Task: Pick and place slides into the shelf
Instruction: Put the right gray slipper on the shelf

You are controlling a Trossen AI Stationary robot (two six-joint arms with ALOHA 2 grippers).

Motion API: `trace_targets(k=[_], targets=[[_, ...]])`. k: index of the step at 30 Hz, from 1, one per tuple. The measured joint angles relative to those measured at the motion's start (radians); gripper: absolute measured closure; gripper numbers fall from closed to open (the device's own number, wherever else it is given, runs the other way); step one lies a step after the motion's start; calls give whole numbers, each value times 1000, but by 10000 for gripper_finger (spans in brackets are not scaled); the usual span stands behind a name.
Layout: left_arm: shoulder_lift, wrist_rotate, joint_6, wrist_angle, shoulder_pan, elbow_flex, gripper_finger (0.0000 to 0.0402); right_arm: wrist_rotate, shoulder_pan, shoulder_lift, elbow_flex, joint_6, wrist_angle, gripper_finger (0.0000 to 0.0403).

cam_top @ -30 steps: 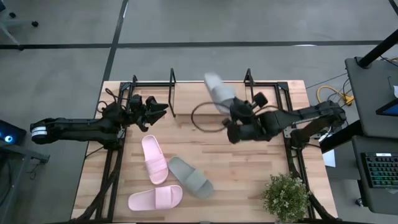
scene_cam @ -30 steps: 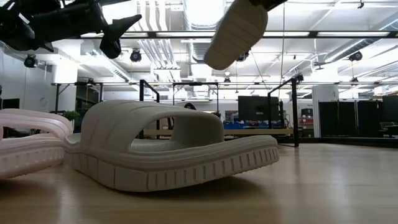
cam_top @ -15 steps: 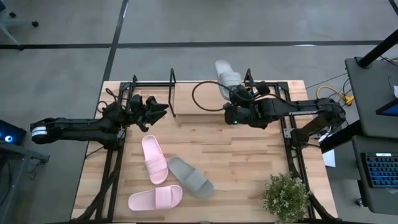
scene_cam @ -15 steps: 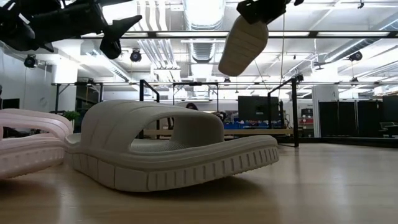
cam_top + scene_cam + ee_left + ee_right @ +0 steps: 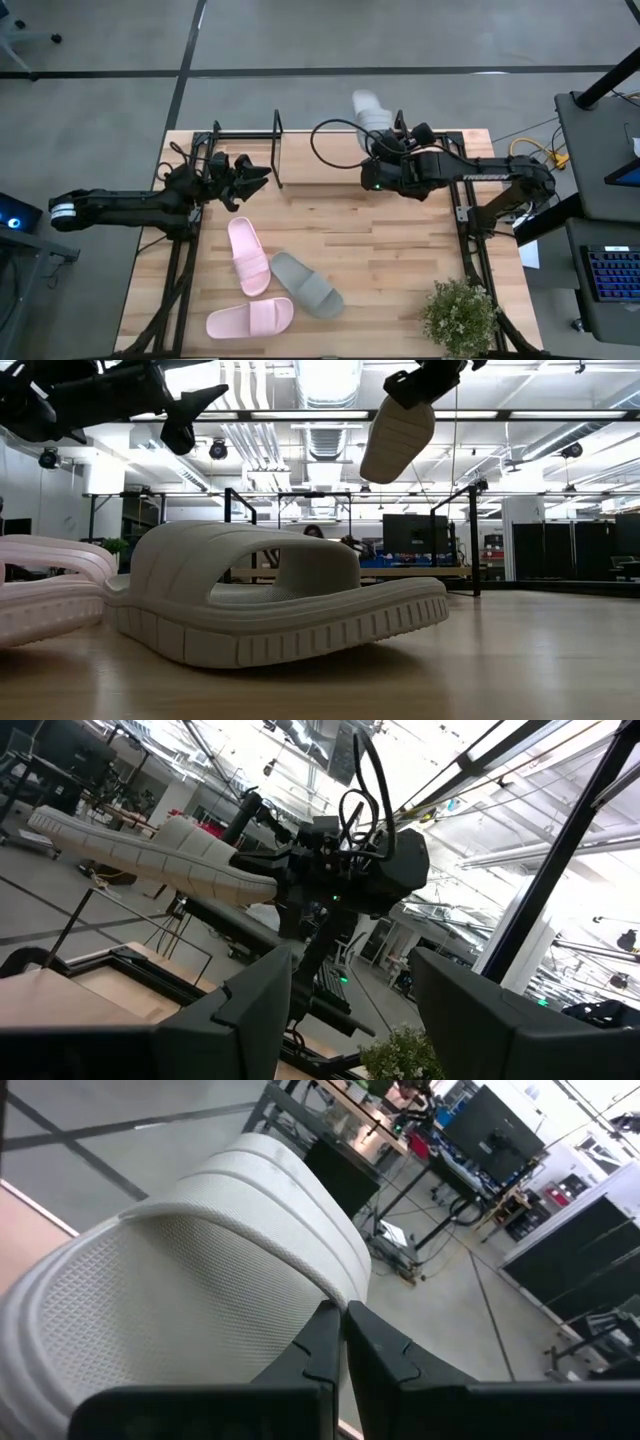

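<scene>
A: Your right gripper (image 5: 385, 143) was clamped on a grey slide (image 5: 368, 110), jaws nipped onto its edge only. The slide hung high over the back edge of the desk (image 5: 400, 260), above the shelf (image 5: 300, 150), with much of it past the rear rail.

B: Risk?

A: Thin bite on soft foam. In the right wrist view the jaws met on the rim with almost nothing between them. My read: a quick wrist turn could have let it peel out, and from there it would have gone off the back of the desk, not onto the board.

B: Anything else?

A: It was tilted, toe down in the low view. Lowered like that, you could have caught a black upright or landed it on edge. A cable loop (image 5: 335, 140) also sat near the wrist; can't tell whether it was touching.

B: Arm pose?

A: Your right arm was stretched from the right side toward the shelf's middle, wrist raised, slide well above the board. Your left gripper (image 5: 250, 175) waited just left of the shelf, jaws apart, holding nothing.

B: The rest?

A: Two pink slides (image 5: 249, 256) and the other grey one (image 5: 307, 285) lay on the desk near the front, close together. None on the shelf yet.
</scene>
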Motion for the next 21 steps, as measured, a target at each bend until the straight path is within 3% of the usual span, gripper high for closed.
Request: trace_targets(k=[8, 21], targets=[[0, 0, 0, 0, 0, 0, 210, 2, -13, 0, 0, -3, 1, 395], [0, 0, 0, 0, 0, -1, 210, 113, -12, 2, -18, 6, 2, 395]])
